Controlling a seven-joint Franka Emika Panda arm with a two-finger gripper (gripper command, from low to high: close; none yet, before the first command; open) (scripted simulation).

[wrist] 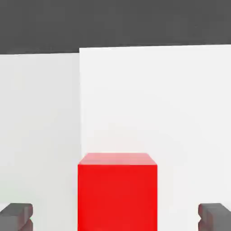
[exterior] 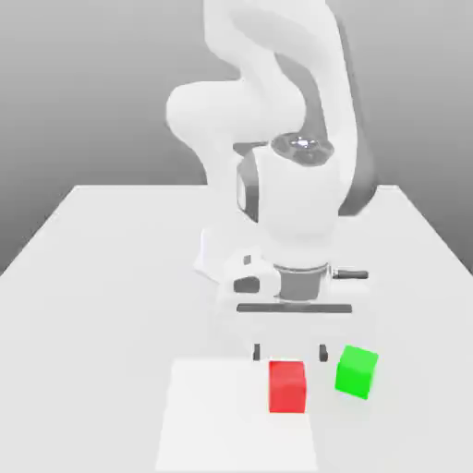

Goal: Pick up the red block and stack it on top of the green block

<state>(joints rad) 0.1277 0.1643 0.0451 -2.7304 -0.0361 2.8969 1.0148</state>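
The red block (exterior: 287,387) looks like smooth plastic, evenly coloured and matt, with no grain on its faces. The green block (exterior: 357,372) has the same plain, plastic-like finish. The table (exterior: 92,305) appears smooth and pale, matt rather than polished. The white sheet-like patch (exterior: 236,420) under the red block looks flat and smooth, like paper or card. The arm (exterior: 297,199) wears a smooth white shell like moulded plastic, with a glossy dark cap that catches a highlight. The pincer's (exterior: 290,353) dark grey tips look smooth and dull.

Exterior view faces the arm; hand view looks closely at shared tabletop (exterior: 92,323)
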